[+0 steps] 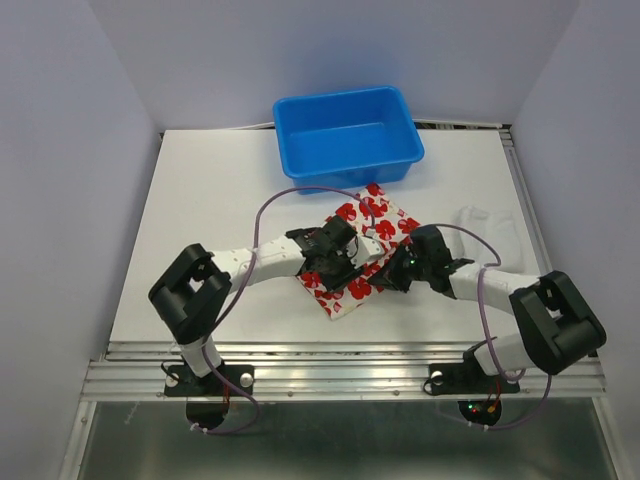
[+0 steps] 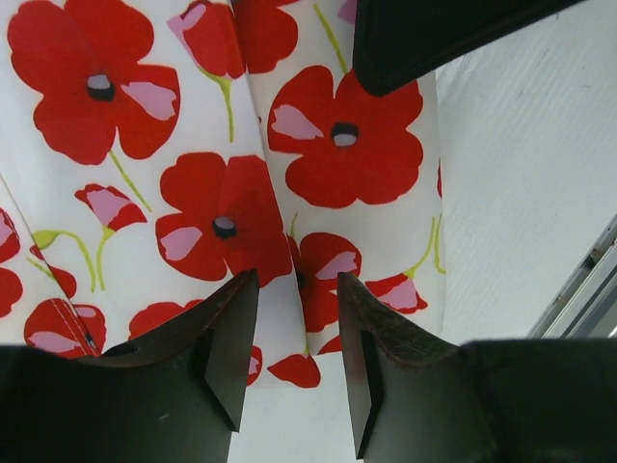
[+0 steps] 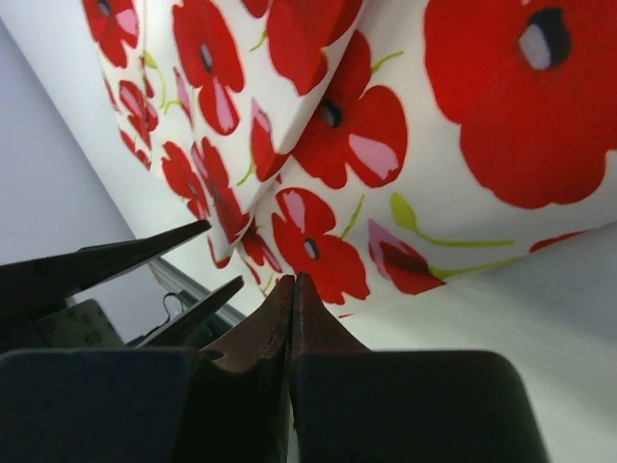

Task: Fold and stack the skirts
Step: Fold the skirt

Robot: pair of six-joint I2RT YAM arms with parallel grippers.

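On the white bench [image 1: 200, 250], the blue plastic tub [image 1: 350, 170] sits at 12 o'clock. The white cloth skirt with red poppies [image 1: 385, 222] lies mid-bench, with the plain white skirt [image 1: 490, 228] at 3 o'clock of it. Your left tool [image 2: 296, 289] hangs over the poppy cloth, jaws apart and holding nothing. Your right tool [image 3: 292, 285] is pressed together, no cloth visibly caught. Pinch a single layer at its edge, then fold flat.

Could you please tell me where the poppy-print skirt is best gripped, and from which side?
Likely the hem of the poppy-print skirt, pinched from above by the left gripper, whose jaws stand open over it. The cloth lies flat on the table, yet a crease reaches the hem there, which should give the jaws something to bite.
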